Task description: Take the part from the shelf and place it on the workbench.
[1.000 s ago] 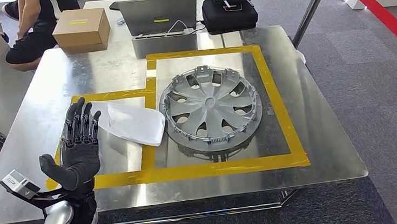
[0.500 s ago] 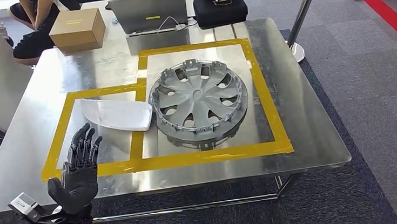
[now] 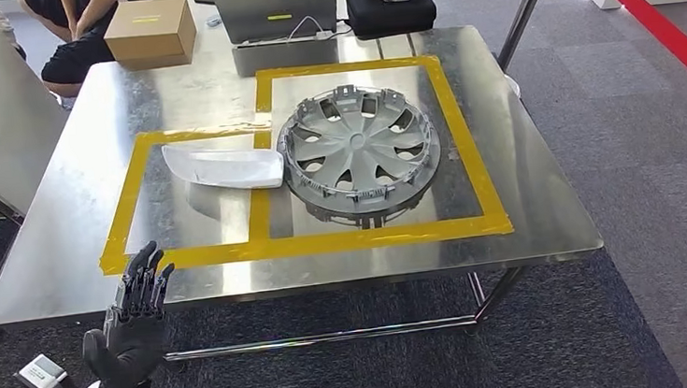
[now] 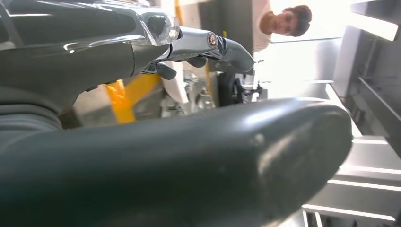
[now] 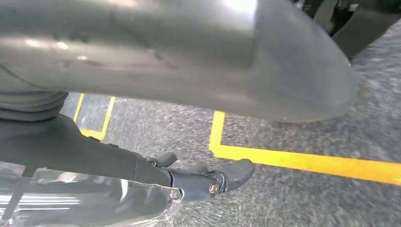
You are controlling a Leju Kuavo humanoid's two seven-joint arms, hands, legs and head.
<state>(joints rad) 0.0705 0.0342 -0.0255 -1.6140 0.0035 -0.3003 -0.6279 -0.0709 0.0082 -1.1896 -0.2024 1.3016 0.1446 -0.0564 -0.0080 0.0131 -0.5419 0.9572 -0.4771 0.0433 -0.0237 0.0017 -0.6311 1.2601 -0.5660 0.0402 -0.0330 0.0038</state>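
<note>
White part (image 3: 223, 165) lies flat on the steel workbench (image 3: 528, 206), inside the smaller yellow-taped box, one end touching the rim of the grey wheel cover (image 3: 359, 151). Wheel cover sits in the larger taped box beside it. Left hand (image 3: 133, 322) is off the workbench, just in front of its near edge, well apart from the part: fingers straight and spread, holding nothing. Right hand (image 5: 156, 175) hangs over grey carpet with a yellow floor line (image 5: 302, 161), fingers loosely extended, nothing in them. Behind the wheel cover on the workbench's far side: cardboard box (image 3: 149, 31), laptop (image 3: 275, 9), black case (image 3: 389, 7).
</note>
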